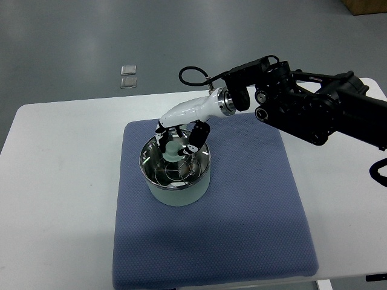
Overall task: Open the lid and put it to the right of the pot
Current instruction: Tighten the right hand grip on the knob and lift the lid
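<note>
While the lid (175, 158) sits on the pot (175, 175) mid-mat (254, 241), I see my right hand (179, 138) over its knob, fingers (196, 136) closed, gripping it. Lifting and setting it on the pot's right remain.

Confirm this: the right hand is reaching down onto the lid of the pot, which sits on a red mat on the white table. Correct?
Not quite. The mat is blue, not red, as the top view shows. The right hand is reaching down onto the lid of the pot, on the white table.
</note>
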You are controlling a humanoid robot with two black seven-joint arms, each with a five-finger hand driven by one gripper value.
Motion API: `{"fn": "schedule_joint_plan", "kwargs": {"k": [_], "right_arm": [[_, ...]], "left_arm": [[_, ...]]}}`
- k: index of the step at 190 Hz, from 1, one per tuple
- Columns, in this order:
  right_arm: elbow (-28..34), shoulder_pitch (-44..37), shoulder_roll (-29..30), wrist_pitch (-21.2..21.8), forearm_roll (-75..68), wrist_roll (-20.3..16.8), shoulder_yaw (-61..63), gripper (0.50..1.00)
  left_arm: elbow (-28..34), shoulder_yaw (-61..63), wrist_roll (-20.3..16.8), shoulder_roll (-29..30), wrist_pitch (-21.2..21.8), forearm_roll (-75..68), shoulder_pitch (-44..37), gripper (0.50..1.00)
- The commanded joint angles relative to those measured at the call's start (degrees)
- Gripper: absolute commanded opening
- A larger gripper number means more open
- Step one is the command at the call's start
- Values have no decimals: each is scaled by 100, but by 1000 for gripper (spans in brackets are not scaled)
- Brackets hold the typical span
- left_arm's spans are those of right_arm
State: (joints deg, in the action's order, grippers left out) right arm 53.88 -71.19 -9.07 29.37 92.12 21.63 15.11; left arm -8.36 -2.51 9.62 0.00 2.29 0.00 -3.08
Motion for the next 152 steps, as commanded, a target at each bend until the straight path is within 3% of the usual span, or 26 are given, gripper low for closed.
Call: {"fn": "schedule_joint_plan", "kwargs": {"k": [1,152], "right_arm": [[0,0,2,7,-9,34,89,500],[27,35,-139,60,-97,43,475,500]], "left_arm": [[1,5,-4,0,0,0,0,1000],[1,5,-4,0,0,0,0,1000]]}}
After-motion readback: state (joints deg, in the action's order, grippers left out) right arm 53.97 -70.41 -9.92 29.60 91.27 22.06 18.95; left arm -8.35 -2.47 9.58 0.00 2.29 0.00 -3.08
